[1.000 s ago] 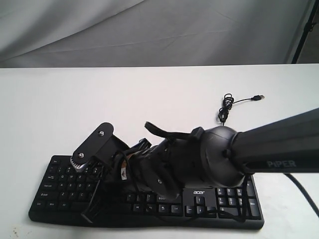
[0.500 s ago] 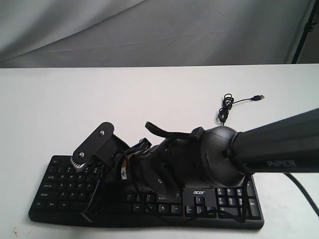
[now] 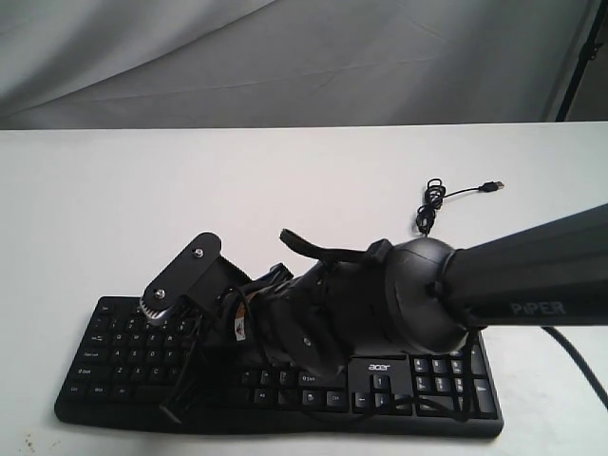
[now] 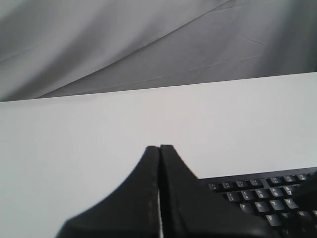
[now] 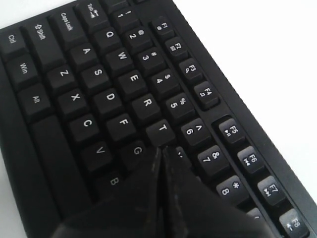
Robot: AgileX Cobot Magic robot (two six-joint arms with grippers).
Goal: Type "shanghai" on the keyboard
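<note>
The black keyboard [image 3: 114, 353] lies along the near edge of the white table, its acer logo [image 3: 379, 366] showing beside the number pad. My right arm [image 3: 418, 294] reaches across it from the right, and its bulk hides the middle keys and its own fingertips in the exterior view. In the right wrist view the right gripper [image 5: 162, 149] is shut and empty, its tip low over the keyboard [image 5: 99, 74] between G, T and 6, hiding the key under it. The left gripper [image 4: 160, 148] is shut and empty, over bare table beside the keyboard's [image 4: 262, 193] function-row corner.
The keyboard's thin black cable [image 3: 432, 204] lies coiled on the table behind it, ending in a loose USB plug [image 3: 492, 185]. A grey cloth backdrop [image 3: 285, 57] hangs behind the table's far edge. A dark stand leg [image 3: 579, 66] is at the far right.
The right arm's wrist has shifted very slightly to the right over the keyboard. Nothing else has moved.
</note>
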